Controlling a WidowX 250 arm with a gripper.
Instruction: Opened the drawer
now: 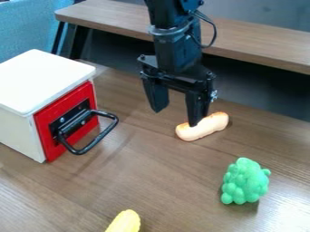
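The claw (176, 117) hangs over the desk (163, 174) with its two fingers spread apart and nothing between them, pointing down. The tip of its right-hand finger in the view overlaps the tan toy bread roll (207, 127); whether they touch, I cannot tell. To the left stands a white box (41, 80) with a red drawer (48, 136) in the side facing the claw. The drawer front sits close against the box, and its black loop handle (95, 141) juts out, well apart from the claw. Toward the lower right lies a green toy grape bunch (245, 182); at the bottom edge, part of a yellow toy (126, 222). Behind runs a wooden tabletop (260, 43), with blue fabric (27, 27) at upper left.
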